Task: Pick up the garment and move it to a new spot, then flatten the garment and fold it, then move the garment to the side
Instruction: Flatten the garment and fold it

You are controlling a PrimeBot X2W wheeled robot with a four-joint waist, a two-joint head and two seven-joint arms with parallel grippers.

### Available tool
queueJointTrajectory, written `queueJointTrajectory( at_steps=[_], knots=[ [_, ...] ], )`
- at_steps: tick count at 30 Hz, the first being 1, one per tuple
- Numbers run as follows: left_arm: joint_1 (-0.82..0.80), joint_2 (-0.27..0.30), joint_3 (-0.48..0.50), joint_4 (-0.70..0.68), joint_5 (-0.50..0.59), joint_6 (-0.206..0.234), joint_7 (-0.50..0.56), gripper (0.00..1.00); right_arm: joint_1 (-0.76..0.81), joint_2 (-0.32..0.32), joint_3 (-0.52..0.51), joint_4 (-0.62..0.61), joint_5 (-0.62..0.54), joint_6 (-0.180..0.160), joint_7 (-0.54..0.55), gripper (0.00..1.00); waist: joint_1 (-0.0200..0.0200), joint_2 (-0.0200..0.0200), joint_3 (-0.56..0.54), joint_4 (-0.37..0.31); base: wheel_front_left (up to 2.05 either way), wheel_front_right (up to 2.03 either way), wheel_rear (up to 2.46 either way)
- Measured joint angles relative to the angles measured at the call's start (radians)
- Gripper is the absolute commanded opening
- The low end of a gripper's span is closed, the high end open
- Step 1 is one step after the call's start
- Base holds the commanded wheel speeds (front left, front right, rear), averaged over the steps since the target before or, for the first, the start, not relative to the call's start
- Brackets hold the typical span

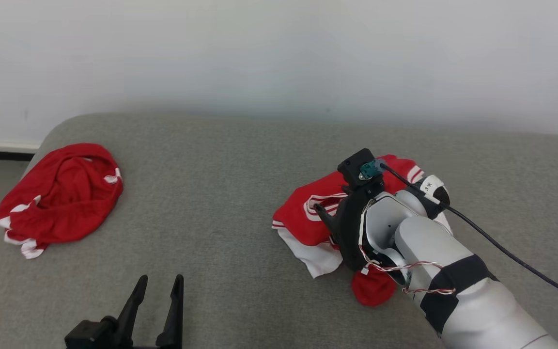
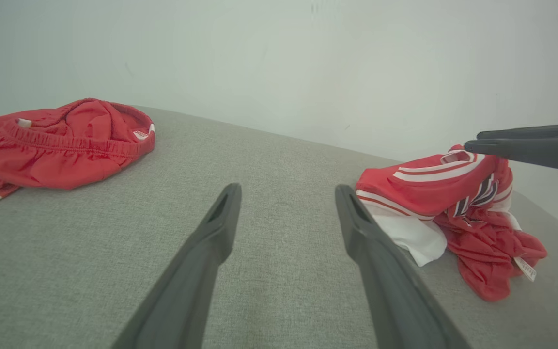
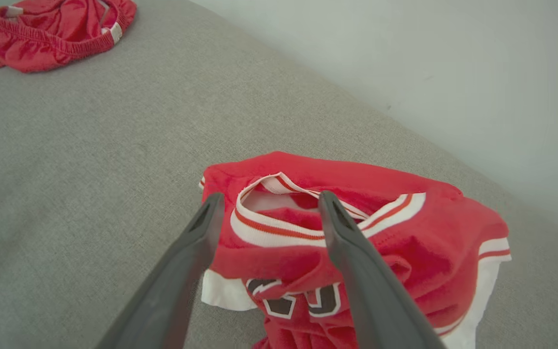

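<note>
One crumpled red jersey lies on the grey cushion. Its white-trimmed collar sits between the wide-spread, empty fingers of the right gripper; contact cannot be told. Left of the jersey, well apart, is the left gripper — likewise wide and empty — then red shorts. The right arm is nearer. Dark numerals — folded, unreadable.

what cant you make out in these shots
Jersey print, right wrist view: crumpled folds, a finger of the right gripper and the bottom edge hide it.
Jersey's near side, head view: right forearm covers it.
Red shorts, left wrist view: cut off by the left edge.
Jersey's tag, left wrist view: too small to read.
</note>
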Motion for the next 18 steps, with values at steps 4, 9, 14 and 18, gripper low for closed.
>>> queueJointTrajectory(
  at_steps=[4,9,14,18],
  knots=[
    [-0.01,-0.005,-0.013,0.013,0.0,-0.002,0.0,1.0,-0.035,-0.006,0.067,0.103,0.008,0.0,0.006,1.0,0.0,0.0,0.01,0.036,0.0,0.0,0.0],
    [-0.019,-0.006,-0.025,0.026,0.0,-0.009,0.0,1.0,-0.046,-0.022,0.151,0.202,0.031,0.0,-0.002,1.0,0.0,0.0,0.02,0.073,0.0,0.0,0.0],
    [-0.022,-0.004,-0.024,0.032,-0.005,-0.01,0.0,1.0,-0.052,-0.031,0.191,0.264,0.071,0.0,-0.025,0.2,0.0,0.0,0.031,0.091,0.0,0.0,0.0],
    [-0.023,-0.001,-0.015,0.035,-0.006,-0.011,0.0,1.0,-0.074,-0.031,0.21,0.268,0.094,0.0,-0.1,0.0,0.0,0.0,0.036,0.087,0.0,0.0,0.0]
  ],
)
